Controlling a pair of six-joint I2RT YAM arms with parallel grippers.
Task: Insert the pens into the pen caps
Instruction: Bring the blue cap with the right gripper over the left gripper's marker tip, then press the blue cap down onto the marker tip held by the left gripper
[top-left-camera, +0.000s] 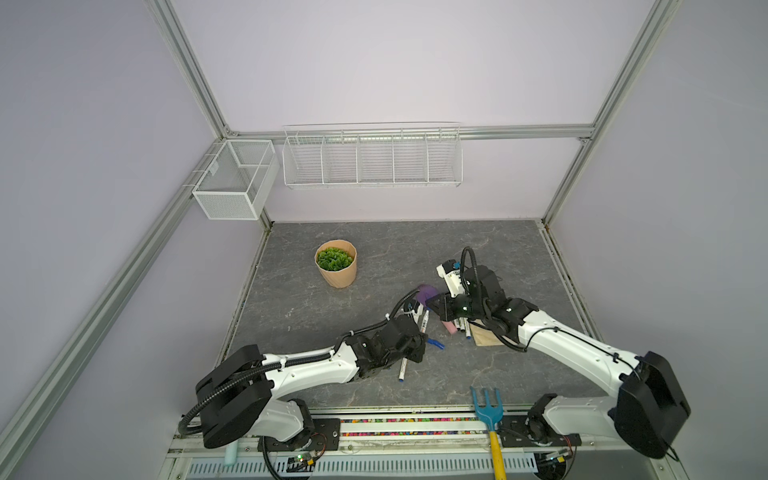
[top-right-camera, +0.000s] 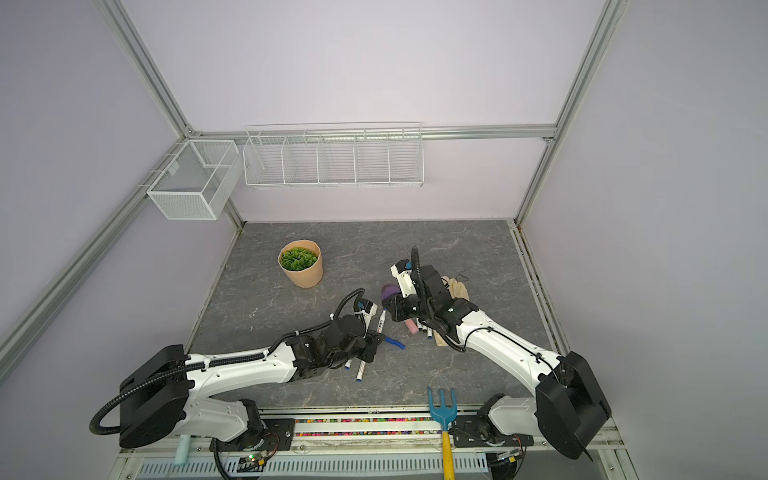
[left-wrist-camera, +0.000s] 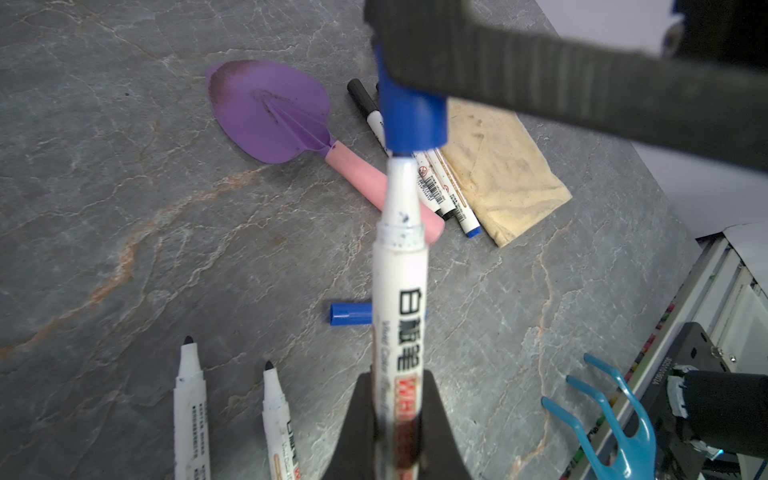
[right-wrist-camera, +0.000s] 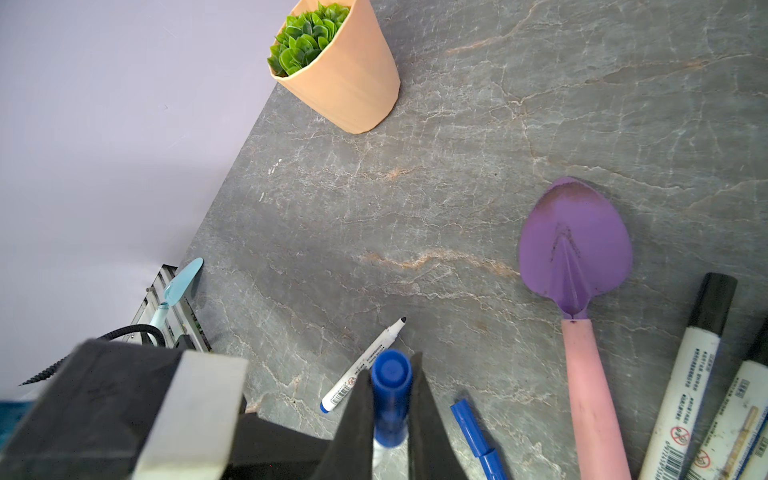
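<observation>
left gripper: clamped on pen | right gripper: pinching blue cap | pen nib in cap mouth, neck bare | spare cap on table just beside left gripper | two bare pens lying near left jaws

A robotics lab test cell: aluminium frame posts and plain lilac walls box in a grey stone-look bench. Two robot arms (left arm, right arm) stand on a rail along the bottom edge, and wire baskets hang at upper middle.
</observation>
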